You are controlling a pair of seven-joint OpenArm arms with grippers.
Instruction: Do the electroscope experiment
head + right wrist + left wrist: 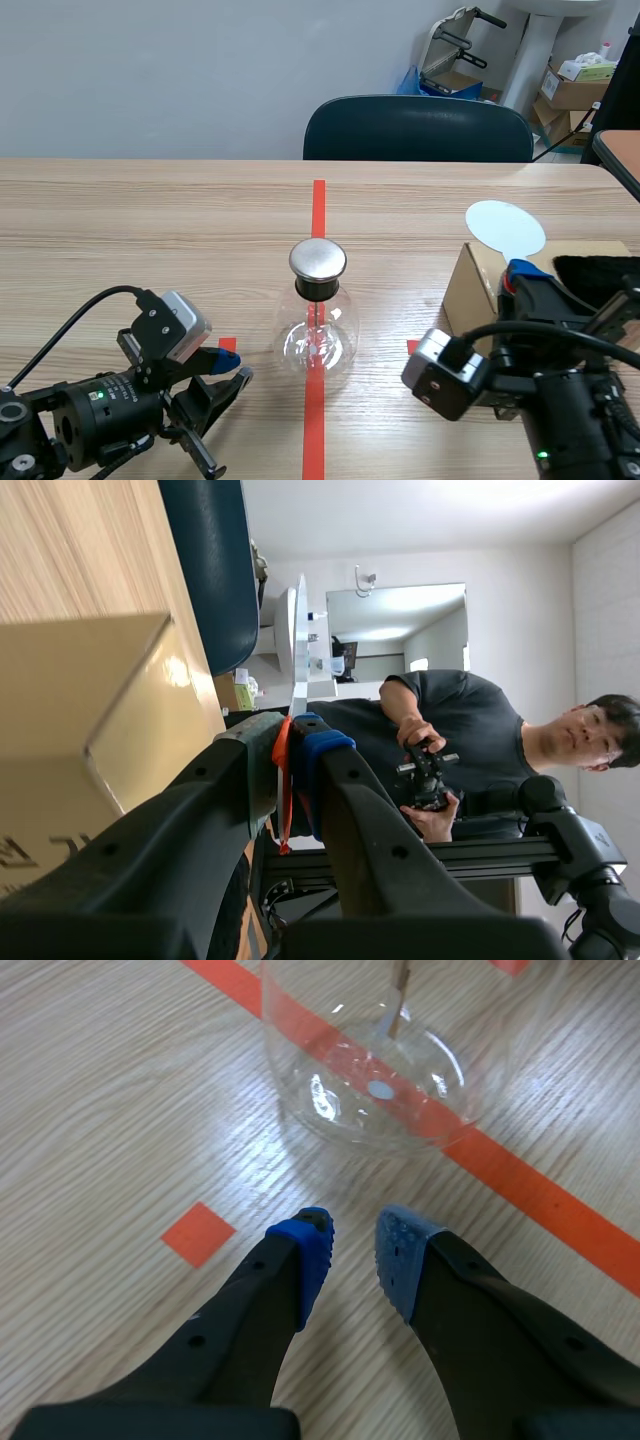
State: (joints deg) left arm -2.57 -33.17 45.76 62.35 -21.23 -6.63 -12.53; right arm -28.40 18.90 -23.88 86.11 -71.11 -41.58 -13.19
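Since the right hand is clamped on the base of the white disc, I'd say it owns the next move. Desk: cardboard box sits just below that hand. Electroscope stands upright off to that hand's left, metal cap on top. Disc rises straight ahead of the fingers. Left hand is nearer the electroscope, just short of its glass, narrow gap, holding nothing.

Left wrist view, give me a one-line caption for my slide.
Open left gripper just short of the glass electroscope flask on the wooden table.
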